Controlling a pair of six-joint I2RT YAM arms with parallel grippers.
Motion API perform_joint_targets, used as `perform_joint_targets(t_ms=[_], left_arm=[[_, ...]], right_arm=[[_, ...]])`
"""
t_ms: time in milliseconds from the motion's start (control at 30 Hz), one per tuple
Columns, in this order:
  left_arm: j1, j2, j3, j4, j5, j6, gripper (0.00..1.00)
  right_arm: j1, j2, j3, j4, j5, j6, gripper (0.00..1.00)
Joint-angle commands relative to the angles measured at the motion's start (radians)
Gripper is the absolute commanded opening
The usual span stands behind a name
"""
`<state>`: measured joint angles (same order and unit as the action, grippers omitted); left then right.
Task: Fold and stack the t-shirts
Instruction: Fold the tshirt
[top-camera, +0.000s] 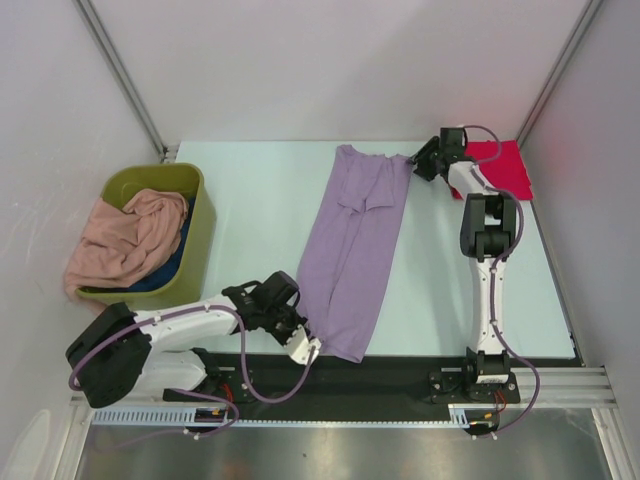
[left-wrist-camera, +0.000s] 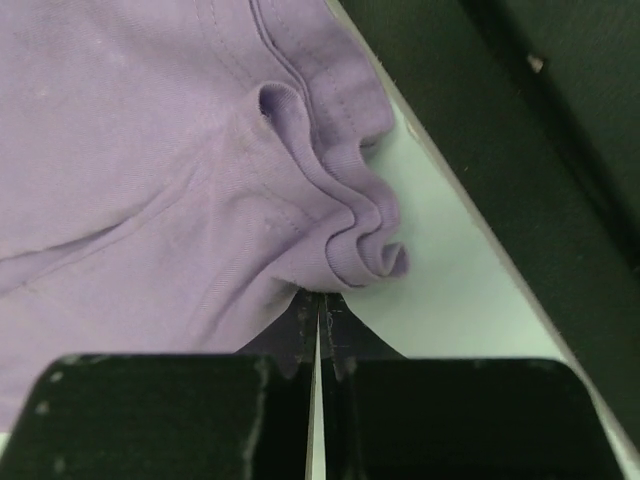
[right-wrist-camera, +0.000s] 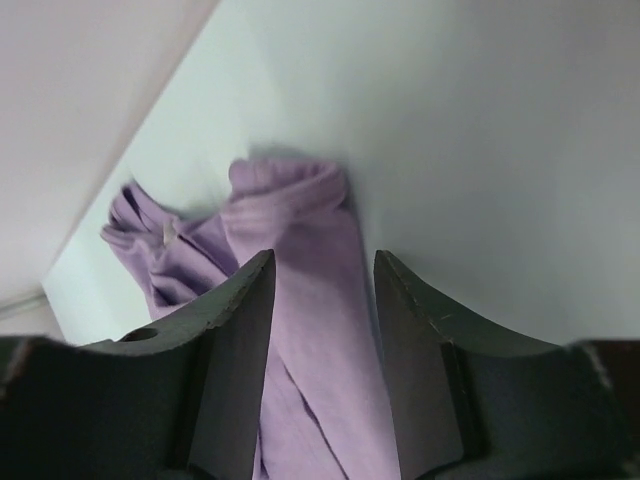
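The lavender-purple t-shirt (top-camera: 355, 240) lies as a long folded strip down the middle of the table. My left gripper (top-camera: 303, 346) is at its near left corner. In the left wrist view the gripper (left-wrist-camera: 318, 300) is shut, with the bunched hem (left-wrist-camera: 340, 210) pinched at the fingertips. My right gripper (top-camera: 415, 162) is at the shirt's far right corner. In the right wrist view it (right-wrist-camera: 322, 262) is open, with the cloth (right-wrist-camera: 290, 200) between its fingers. A folded bright red t-shirt (top-camera: 505, 165) lies at the far right. The salmon-pink t-shirt (top-camera: 125, 240) and the dark blue one (top-camera: 165, 272) lie in the bin.
The olive-green bin (top-camera: 205, 220) stands at the table's left side. White walls close in the left, back and right. A black rail (top-camera: 400, 375) runs along the near edge under the arm bases.
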<state>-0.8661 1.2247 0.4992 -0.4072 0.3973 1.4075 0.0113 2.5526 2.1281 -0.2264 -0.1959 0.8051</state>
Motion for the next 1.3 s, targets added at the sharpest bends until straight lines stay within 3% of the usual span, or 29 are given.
perform_joint_targets(t_ms=[0, 167, 300, 633, 733, 767, 867, 933, 967, 1067, 1233, 1267], left_arm=[[-0.011, 0.007, 0.028, -0.065, 0.087, -0.148, 0.00], [-0.013, 0.009, 0.036, -0.019, 0.104, -0.205, 0.00], [-0.013, 0.019, 0.050, 0.022, 0.107, -0.310, 0.00], [-0.014, 0.039, 0.119, 0.115, 0.133, -0.317, 0.00], [-0.033, 0.065, 0.128, 0.093, 0.176, -0.260, 0.00], [-0.037, 0.068, 0.131, 0.084, 0.175, -0.249, 0.00], [-0.037, 0.065, 0.133, 0.058, 0.167, -0.249, 0.13], [-0.039, 0.061, 0.130, 0.035, 0.175, -0.243, 0.19], [-0.039, 0.056, 0.128, 0.027, 0.175, -0.240, 0.28], [-0.042, 0.044, 0.121, -0.013, 0.167, -0.234, 0.40], [-0.042, -0.051, 0.073, -0.134, 0.091, -0.122, 0.42], [-0.042, -0.063, 0.068, -0.143, 0.078, -0.116, 0.42]], right_arm=[[0.035, 0.004, 0.015, -0.048, 0.070, -0.037, 0.49], [0.047, 0.052, 0.056, -0.040, 0.061, -0.023, 0.43], [0.049, 0.106, 0.121, -0.054, 0.066, -0.011, 0.00], [0.058, 0.262, 0.406, 0.028, 0.104, 0.134, 0.00], [0.061, 0.259, 0.401, 0.044, 0.104, 0.151, 0.17], [0.061, 0.255, 0.398, 0.041, 0.098, 0.140, 0.33], [0.052, 0.201, 0.348, 0.024, 0.082, 0.103, 0.54], [0.044, 0.117, 0.296, 0.015, 0.082, 0.075, 0.59], [0.036, 0.079, 0.227, 0.013, 0.095, 0.066, 0.62], [0.035, -0.056, 0.138, -0.037, 0.157, 0.004, 0.69], [0.052, -0.277, 0.011, -0.197, 0.194, -0.136, 0.71], [0.059, -0.387, -0.050, -0.208, 0.194, -0.148, 0.70]])
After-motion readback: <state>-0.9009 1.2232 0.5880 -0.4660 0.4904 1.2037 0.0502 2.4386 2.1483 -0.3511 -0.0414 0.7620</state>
